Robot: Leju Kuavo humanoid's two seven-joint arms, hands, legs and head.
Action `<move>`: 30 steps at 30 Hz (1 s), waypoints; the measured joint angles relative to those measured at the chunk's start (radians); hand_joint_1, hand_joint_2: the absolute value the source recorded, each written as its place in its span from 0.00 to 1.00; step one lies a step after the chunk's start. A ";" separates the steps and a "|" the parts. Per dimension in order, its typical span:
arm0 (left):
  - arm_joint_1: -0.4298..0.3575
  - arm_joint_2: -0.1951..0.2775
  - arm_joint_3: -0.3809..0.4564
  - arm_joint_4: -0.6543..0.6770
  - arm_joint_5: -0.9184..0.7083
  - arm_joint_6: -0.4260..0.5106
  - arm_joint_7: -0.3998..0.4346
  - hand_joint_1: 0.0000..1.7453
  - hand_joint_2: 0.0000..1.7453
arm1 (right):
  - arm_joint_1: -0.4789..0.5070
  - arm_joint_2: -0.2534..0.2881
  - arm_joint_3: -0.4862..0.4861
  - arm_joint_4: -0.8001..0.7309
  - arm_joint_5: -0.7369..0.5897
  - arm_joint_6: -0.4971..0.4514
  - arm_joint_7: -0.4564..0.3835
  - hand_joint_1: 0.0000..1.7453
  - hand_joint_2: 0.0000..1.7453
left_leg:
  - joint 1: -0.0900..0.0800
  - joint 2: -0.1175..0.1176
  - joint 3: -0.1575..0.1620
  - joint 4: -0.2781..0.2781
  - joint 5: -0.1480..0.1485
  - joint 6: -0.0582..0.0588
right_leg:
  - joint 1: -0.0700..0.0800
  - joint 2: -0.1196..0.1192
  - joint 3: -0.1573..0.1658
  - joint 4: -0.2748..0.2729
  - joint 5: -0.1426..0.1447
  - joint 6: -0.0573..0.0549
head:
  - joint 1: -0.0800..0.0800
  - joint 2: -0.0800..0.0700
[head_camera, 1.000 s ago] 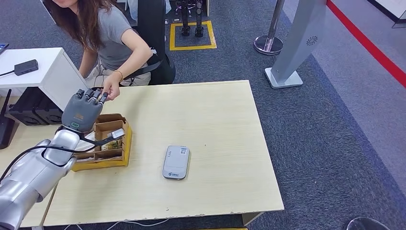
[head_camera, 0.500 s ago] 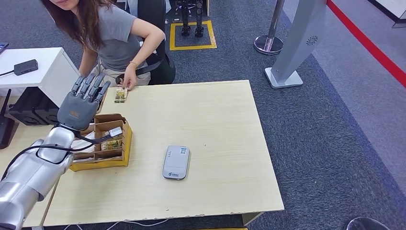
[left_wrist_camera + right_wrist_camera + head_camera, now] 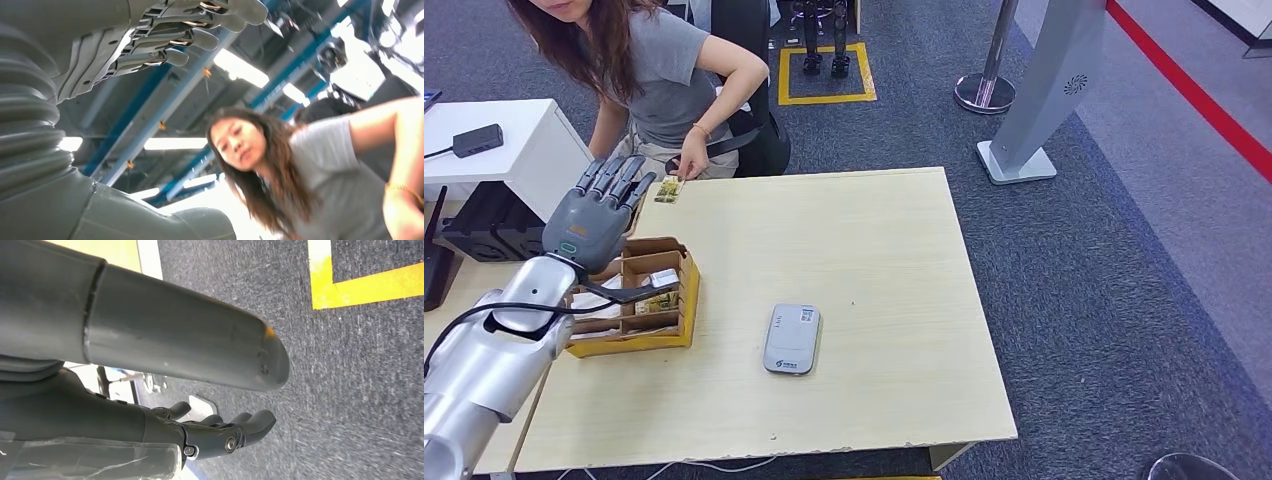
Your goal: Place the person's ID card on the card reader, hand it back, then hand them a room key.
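Left hand (image 3: 589, 222) raised above the far left part of the pale wooden table (image 3: 874, 250), grey back toward the head camera, fingers (image 3: 619, 180) stretched out and slightly fanned, nothing between them. In the left wrist view same left hand (image 3: 150, 35) seen from below, fingers straight and apart, palm bare.

Right hand (image 3: 220, 432) hanging over dark grey carpet, fingers loosely extended with a slight curl, holding nothing.

Small yellowish room key card (image 3: 668, 190) flat on the table at the far left edge, just beyond the left fingertips, clear of them. Pinned or touched by the person's hand (image 3: 690, 167); the person, in a grey T-shirt, leaning over from the far side.

Grey rounded rectangular card reader (image 3: 791, 338) flat near table centre, well apart from the left hand, nothing on top. White label on its far end and small print near its front edge, both too small to read.

Yellow-edged cardboard tray with compartments (image 3: 686, 300) under and just right of the left forearm, holding small cards and papers; contents not legible.
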 joint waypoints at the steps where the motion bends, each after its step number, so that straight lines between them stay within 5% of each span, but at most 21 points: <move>1: 0.003 0.006 0.000 -0.016 0.009 -0.031 -0.002 0.00 1.00 | 0.000 0.000 -0.004 0.000 -0.004 -0.001 0.000 0.00 0.00 | 0.000 0.000 0.000 0.000 0.000 0.000 | 0.000 0.000 0.000 0.000 0.000 0.000 | 0.000 0.000; 7: 0.009 0.050 -0.002 -0.089 0.048 -0.140 -0.008 0.00 1.00 | 0.002 0.002 -0.017 0.000 -0.016 -0.002 -0.001 0.00 0.00 | 0.000 0.000 0.000 0.000 0.000 0.000 | 0.000 0.000 0.000 0.000 0.000 0.000 | 0.000 0.000; 30: 0.031 0.201 -0.051 -0.324 0.146 -0.256 -0.058 0.00 1.00 | 0.005 0.007 -0.033 0.000 -0.038 -0.002 -0.003 0.00 0.00 | 0.000 0.000 0.000 0.000 0.000 0.000 | 0.000 0.000 0.000 0.000 0.000 0.000 | 0.000 0.000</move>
